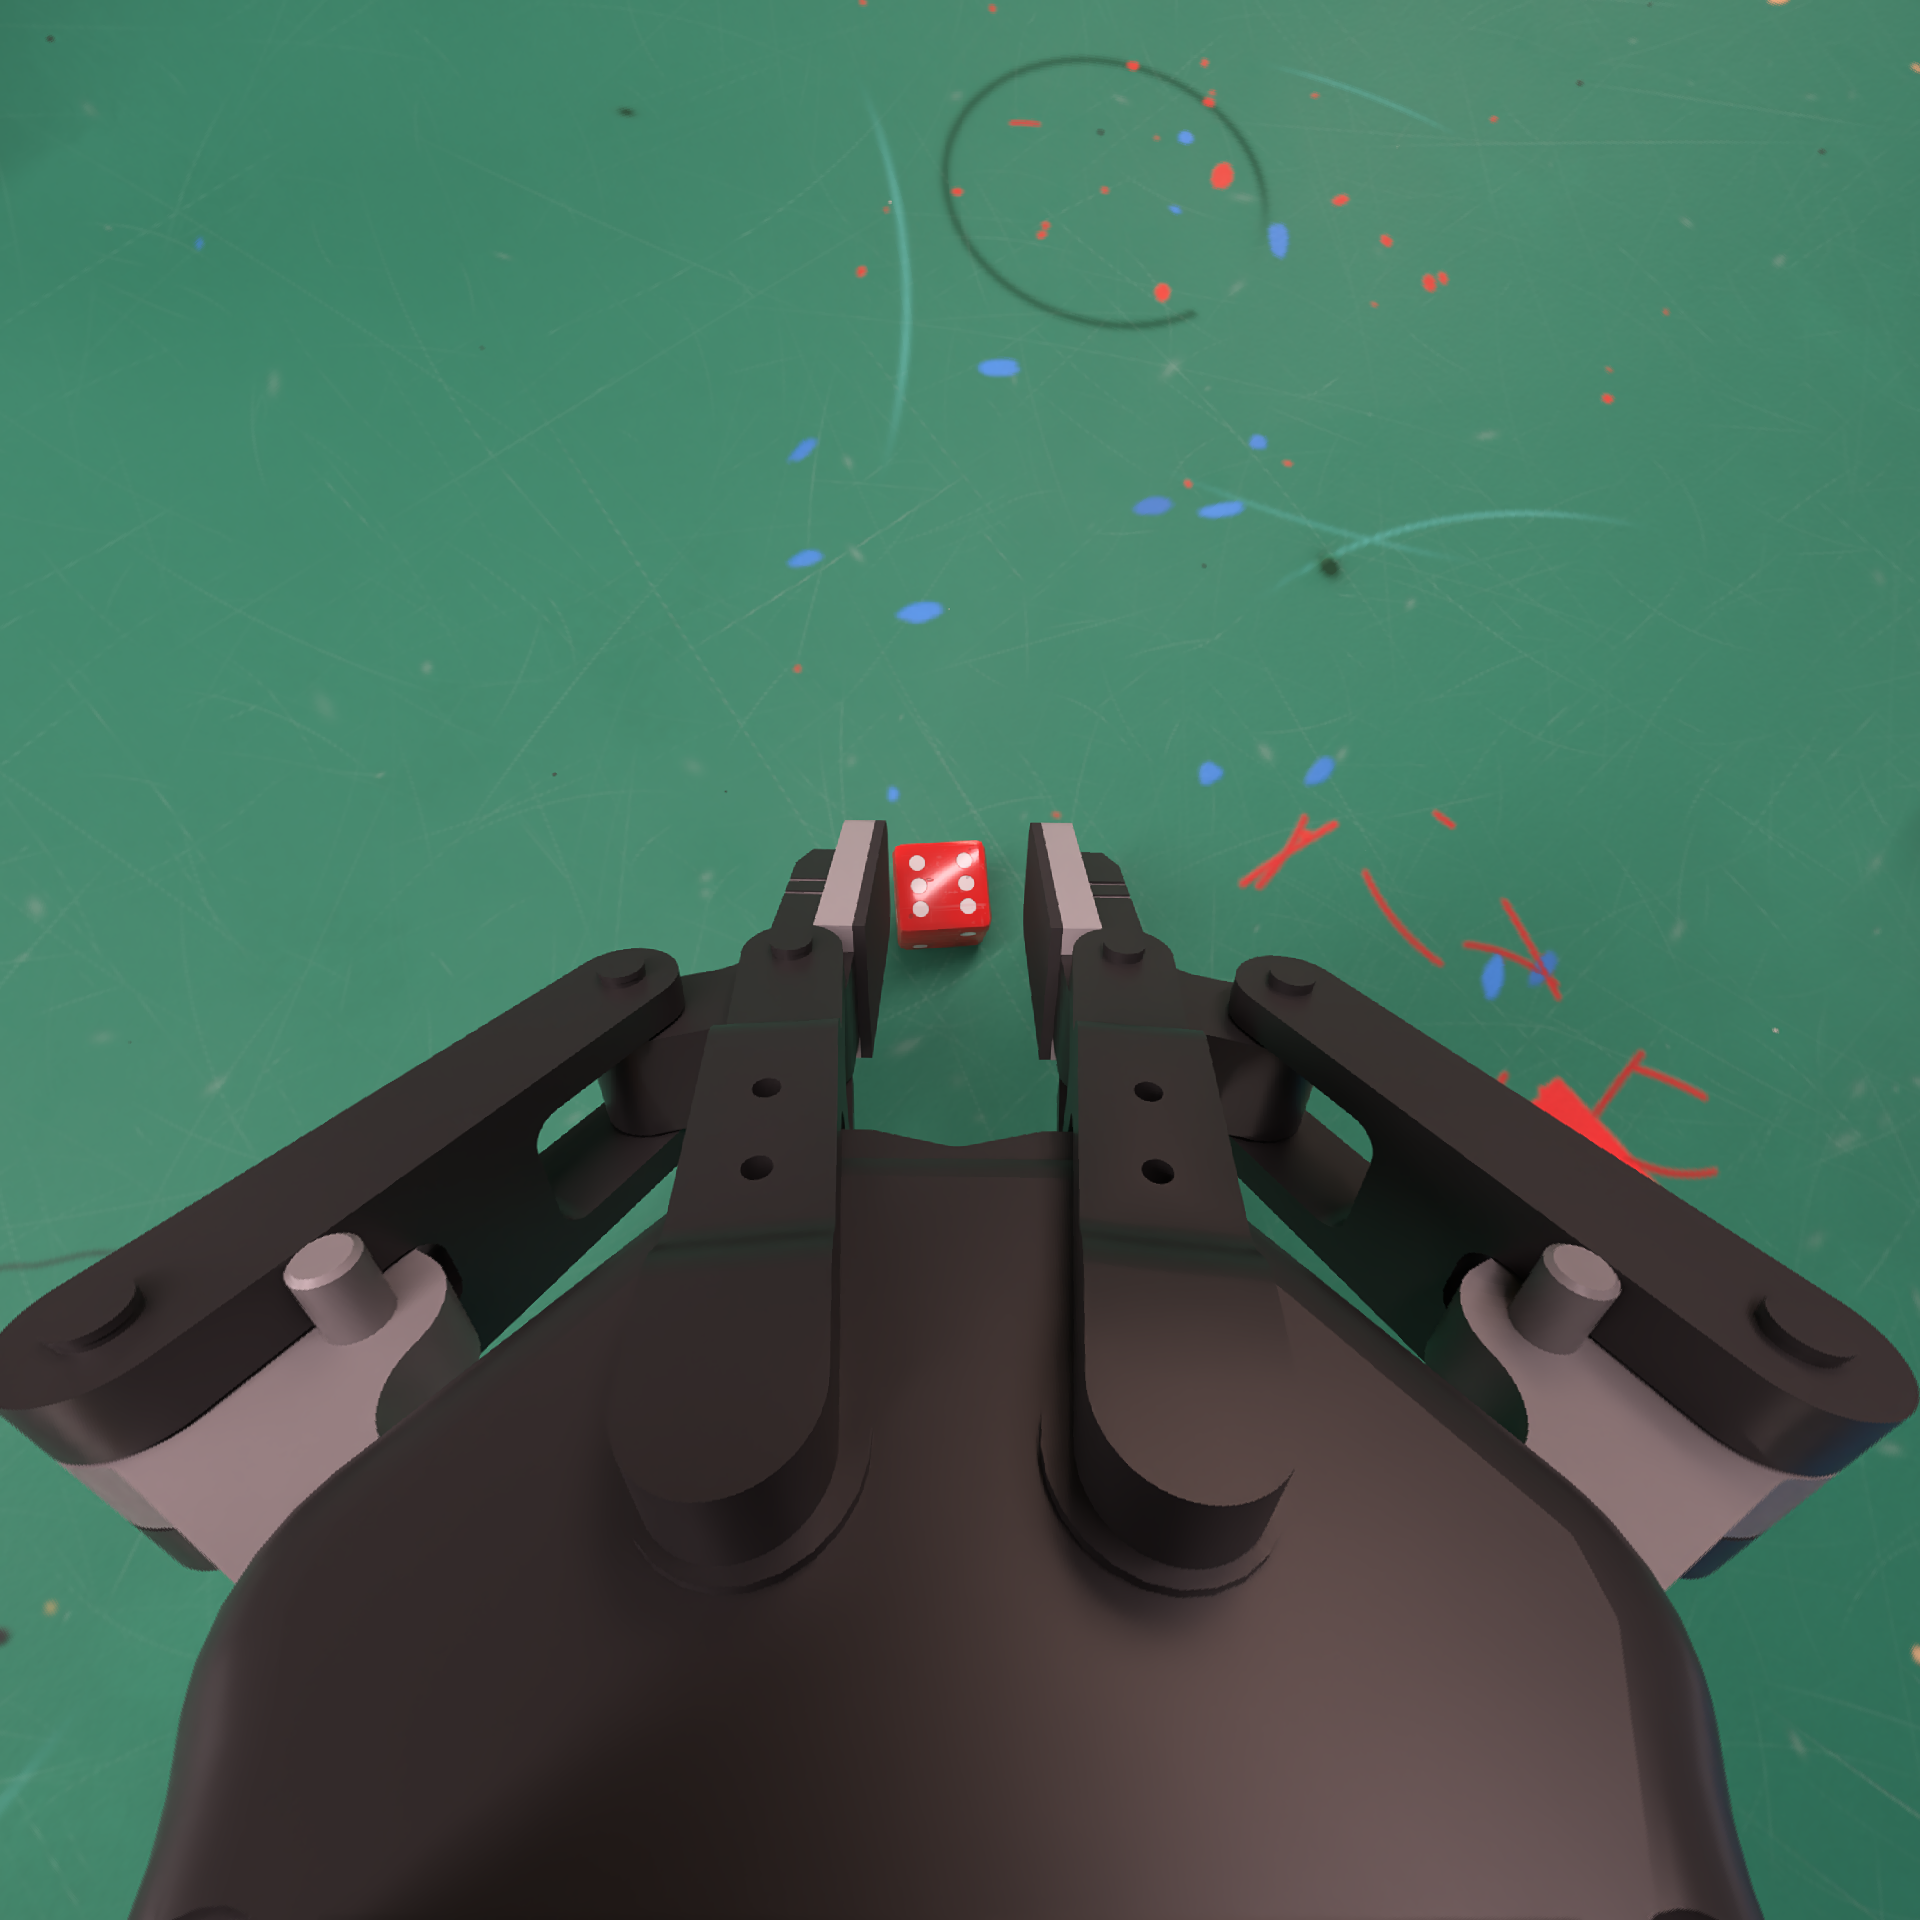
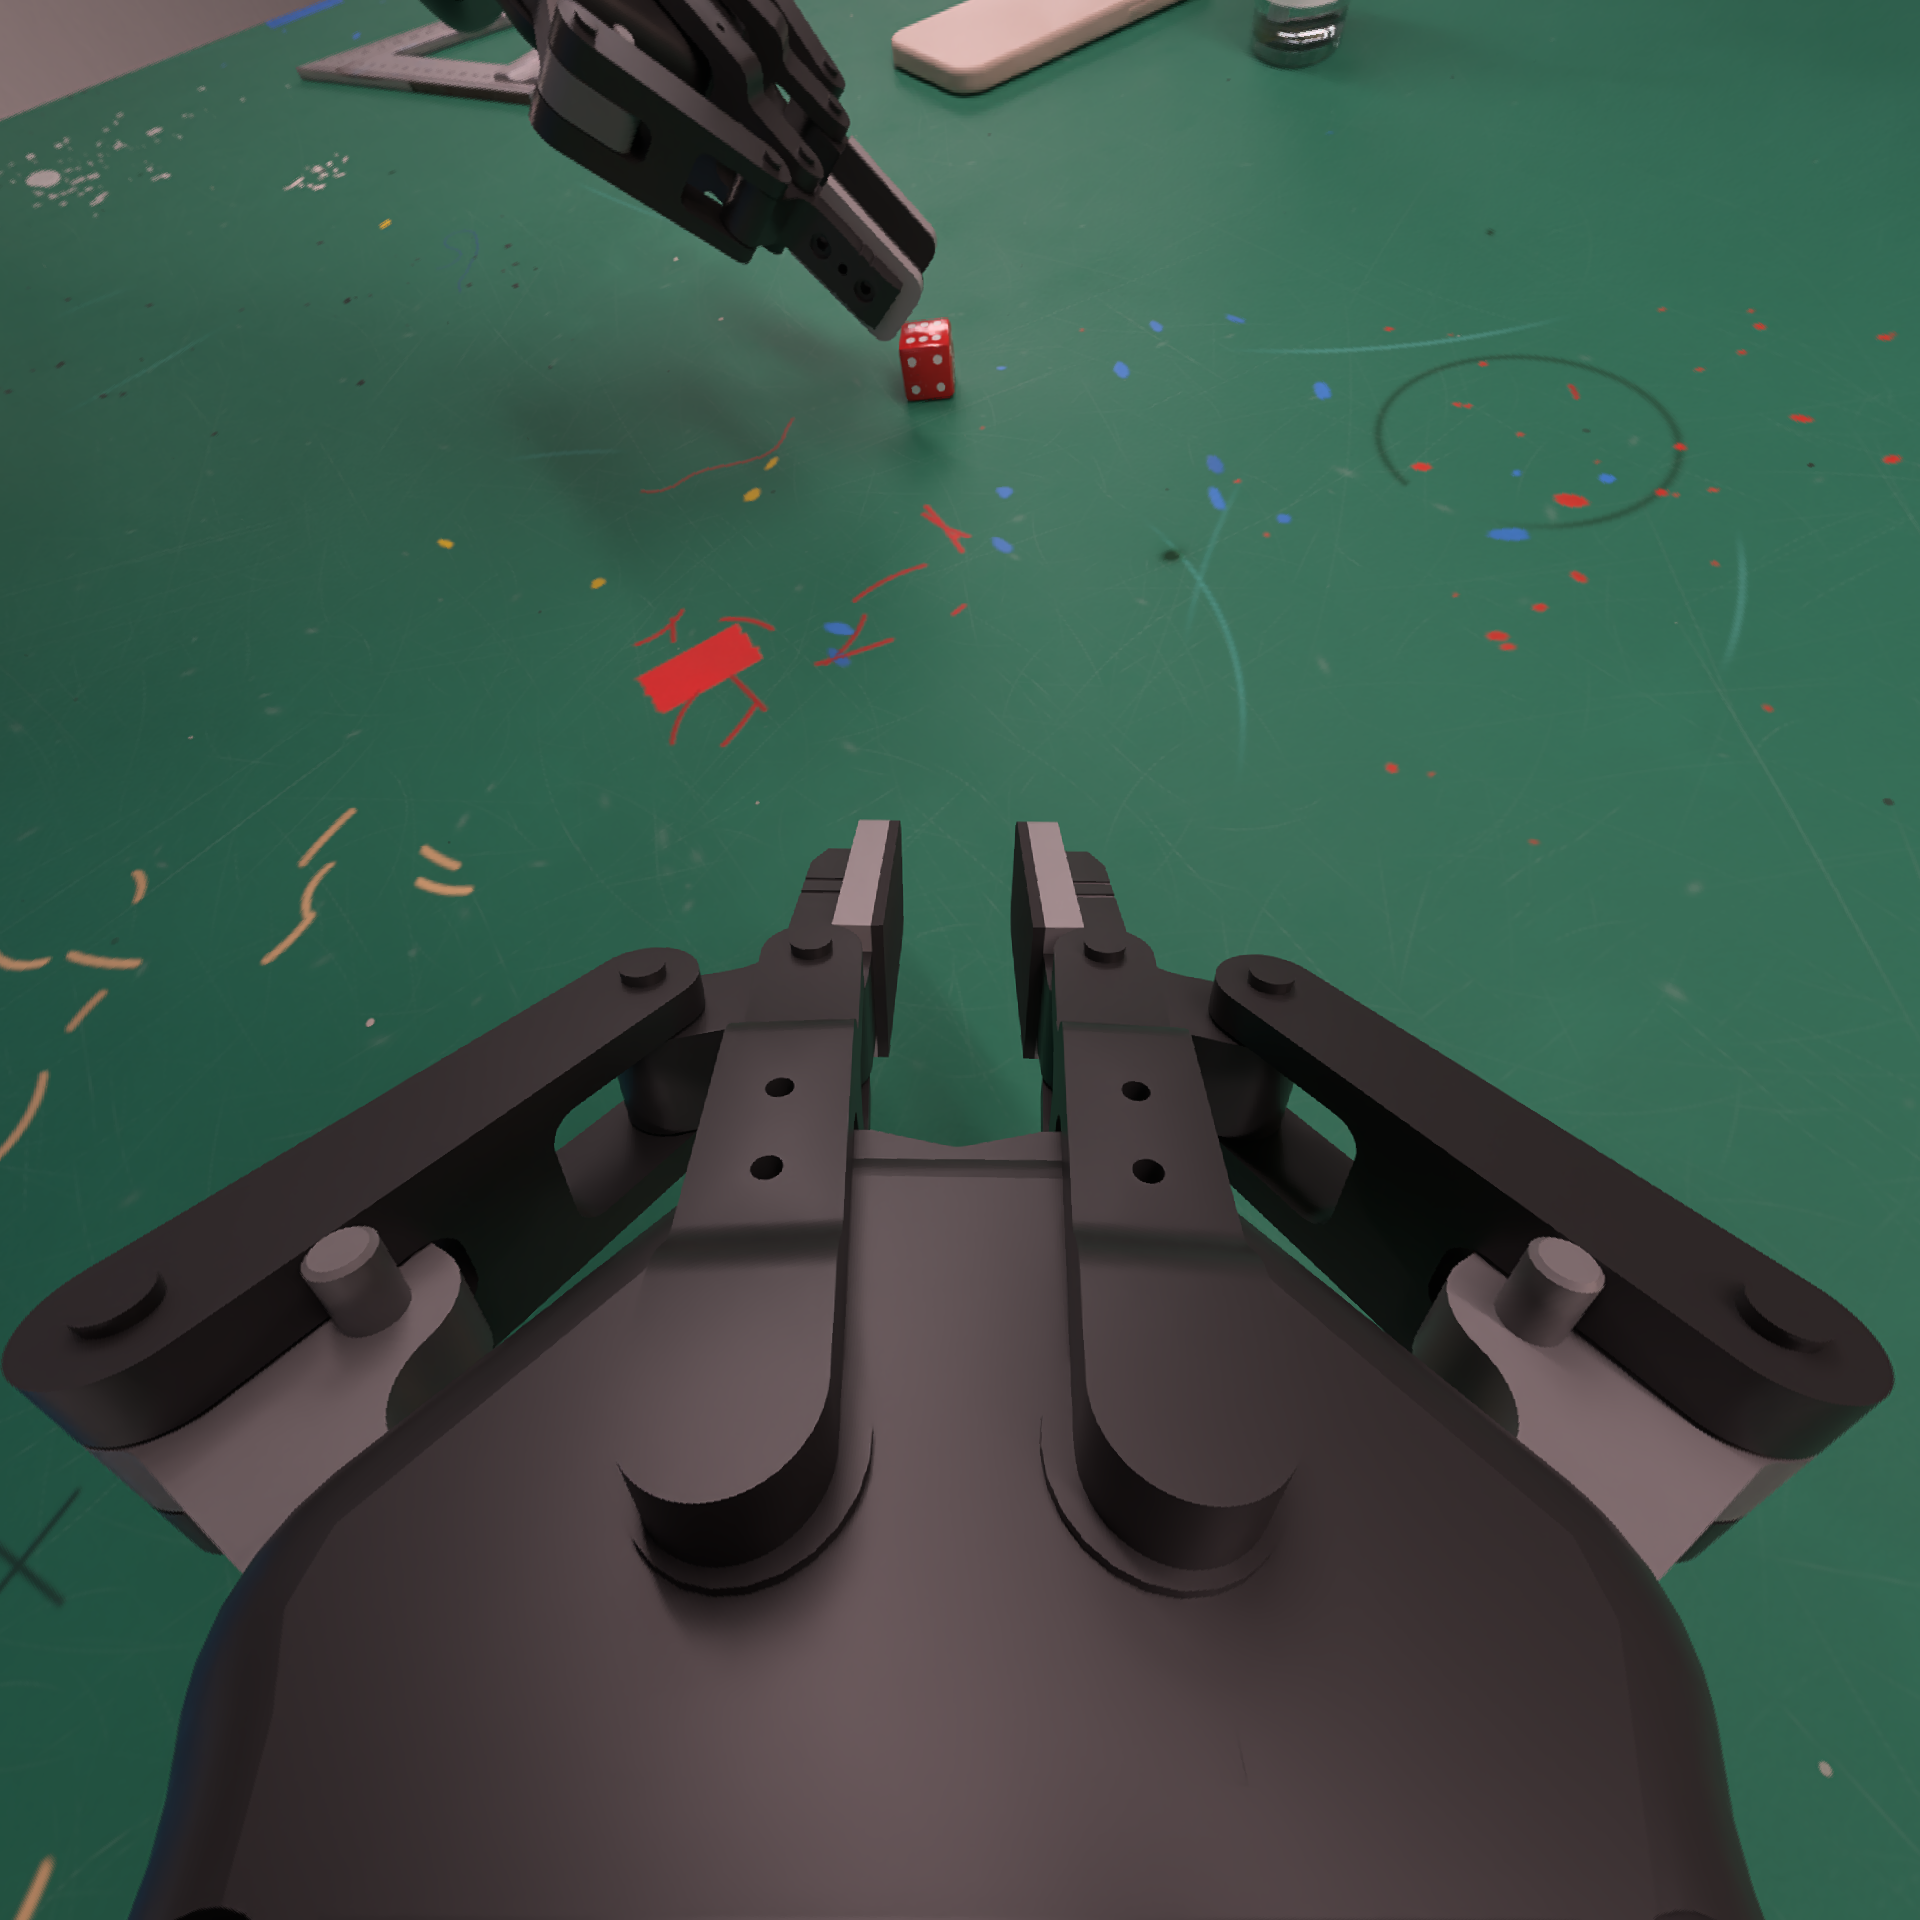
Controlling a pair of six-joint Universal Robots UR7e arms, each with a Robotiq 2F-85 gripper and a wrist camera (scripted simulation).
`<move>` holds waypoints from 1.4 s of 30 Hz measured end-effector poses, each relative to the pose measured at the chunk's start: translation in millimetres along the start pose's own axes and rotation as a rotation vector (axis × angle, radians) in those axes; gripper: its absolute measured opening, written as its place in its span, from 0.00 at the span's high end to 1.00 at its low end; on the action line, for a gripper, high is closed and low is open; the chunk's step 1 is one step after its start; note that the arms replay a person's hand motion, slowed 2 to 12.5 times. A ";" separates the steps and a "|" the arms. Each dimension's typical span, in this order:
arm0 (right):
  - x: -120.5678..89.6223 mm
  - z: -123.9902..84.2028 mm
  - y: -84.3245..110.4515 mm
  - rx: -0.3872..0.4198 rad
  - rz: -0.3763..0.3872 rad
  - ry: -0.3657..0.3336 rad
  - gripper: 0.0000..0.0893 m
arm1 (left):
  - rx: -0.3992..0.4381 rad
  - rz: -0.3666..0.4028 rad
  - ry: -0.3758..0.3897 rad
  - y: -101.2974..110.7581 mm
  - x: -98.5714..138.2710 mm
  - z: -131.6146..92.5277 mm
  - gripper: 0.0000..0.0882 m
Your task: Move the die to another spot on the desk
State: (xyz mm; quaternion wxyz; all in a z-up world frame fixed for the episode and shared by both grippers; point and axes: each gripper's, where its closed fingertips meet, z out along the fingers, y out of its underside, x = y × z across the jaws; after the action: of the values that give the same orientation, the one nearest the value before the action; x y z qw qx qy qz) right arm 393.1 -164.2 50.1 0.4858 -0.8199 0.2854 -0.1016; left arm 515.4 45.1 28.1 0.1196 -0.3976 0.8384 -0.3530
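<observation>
The left gripper (image 1: pixel 956 883) is poised above the die (image 1: pixel 940 894), its fingers spread, one on each side of the cube with a gap at each pad. In the right wrist view the die (image 2: pixel 926 360) rests on the green desk (image 2: pixel 1351 831) just beyond the fingertips; whether they have come low enough to pinch it cannot be told. It sits in the open middle of the worktop, well apart from the pale flat slab (image 2: pixel 1018 42) and small glass jar (image 2: pixel 1297 29) by the far edge. Judged from this, the grasp is not yet made; closing, lifting, carrying and setting down remain. The right gripper (image 2: pixel 957 883) hangs idle, fingers spread, holding nothing. The die is a small, glossy red cube with white pips, six uppermost.
</observation>
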 end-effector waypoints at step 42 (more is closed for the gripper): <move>16.8 -6.3 15.5 -0.015 0.046 -0.020 0.79 | -0.114 -0.026 -0.071 6.3 0.4 19.6 0.79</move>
State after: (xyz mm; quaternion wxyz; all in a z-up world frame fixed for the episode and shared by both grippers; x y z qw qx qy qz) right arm 398.2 -184.0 38.1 0.4849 -0.8176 0.3001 -0.0798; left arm 520.9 37.8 9.6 0.1216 -0.4270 0.8470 -0.2922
